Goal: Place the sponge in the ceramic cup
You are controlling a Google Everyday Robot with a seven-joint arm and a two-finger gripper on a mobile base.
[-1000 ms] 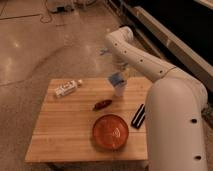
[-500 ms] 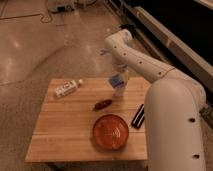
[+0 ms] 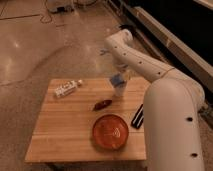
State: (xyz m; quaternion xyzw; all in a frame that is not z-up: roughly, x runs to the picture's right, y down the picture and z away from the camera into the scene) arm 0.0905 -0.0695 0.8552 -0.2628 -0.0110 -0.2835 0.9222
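The blue sponge (image 3: 117, 79) hangs right over the small white ceramic cup (image 3: 119, 91), which stands upright at the back right of the wooden table (image 3: 60, 130). My gripper (image 3: 120, 75) reaches down from the white arm and is shut on the sponge, directly above the cup's mouth. The sponge's lower edge is at the cup's rim; whether they touch I cannot tell.
A white labelled bottle (image 3: 67, 88) lies at the table's back left. A small dark red object (image 3: 102, 104) lies in front of the cup. A round orange dish (image 3: 111, 132) sits front right, and a black item (image 3: 137, 116) lies at the right edge beside the robot's body.
The gripper and the sponge have sunk very slightly toward the cup. Nothing else on the table has moved.
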